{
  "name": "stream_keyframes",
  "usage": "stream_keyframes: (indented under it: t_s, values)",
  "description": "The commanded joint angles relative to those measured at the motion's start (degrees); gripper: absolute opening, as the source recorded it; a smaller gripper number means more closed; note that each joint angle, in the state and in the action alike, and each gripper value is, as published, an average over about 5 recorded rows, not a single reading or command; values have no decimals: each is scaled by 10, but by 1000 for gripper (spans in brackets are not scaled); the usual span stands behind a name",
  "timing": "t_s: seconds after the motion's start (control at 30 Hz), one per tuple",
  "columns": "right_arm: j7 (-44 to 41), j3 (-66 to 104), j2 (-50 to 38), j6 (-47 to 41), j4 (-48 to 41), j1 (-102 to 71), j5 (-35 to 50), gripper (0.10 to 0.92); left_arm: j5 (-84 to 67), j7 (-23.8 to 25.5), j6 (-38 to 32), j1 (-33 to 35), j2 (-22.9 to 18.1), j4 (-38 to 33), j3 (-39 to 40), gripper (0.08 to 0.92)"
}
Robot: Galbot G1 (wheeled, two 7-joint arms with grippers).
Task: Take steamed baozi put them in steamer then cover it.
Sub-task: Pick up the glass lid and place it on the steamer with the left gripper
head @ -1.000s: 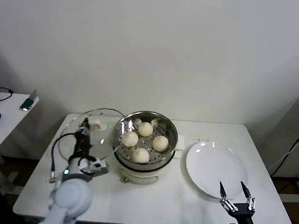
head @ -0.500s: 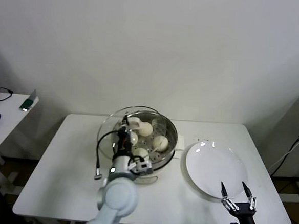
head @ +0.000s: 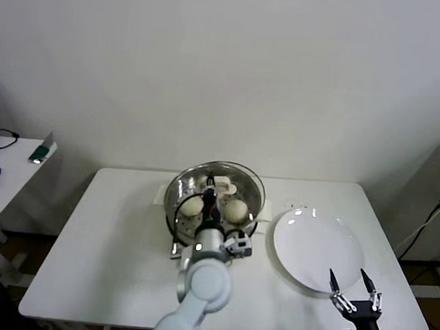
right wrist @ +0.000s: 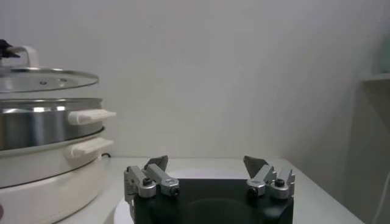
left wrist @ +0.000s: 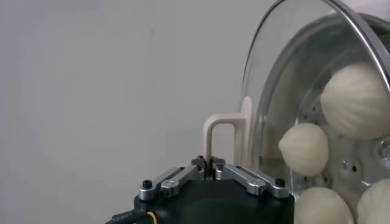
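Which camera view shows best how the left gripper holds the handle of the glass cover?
The left wrist view: the left gripper is shut on the cream handle of the cover, seen close. The head view shows the cover over the steamer, with the arm hiding the grip. The right wrist view shows the grip only at the picture's left edge.

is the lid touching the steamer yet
Apart. In the right wrist view the lid hovers over the steamer, with a strip of wall visible between rim and pot. The left gripper holds its handle.
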Motion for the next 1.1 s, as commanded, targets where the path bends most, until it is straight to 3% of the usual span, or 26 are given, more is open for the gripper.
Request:
stream_keyframes:
  t_s: [0.03, 1.1]
  values:
    - [1, 1, -2, 6, -4, -1, 5, 823, 9, -9, 2, -21, -28, 56, 13, 144]
    - [-4, 7, 6, 15, -9, -6, 5, 823, 13, -27, -9, -16, -28, 62, -9, 144]
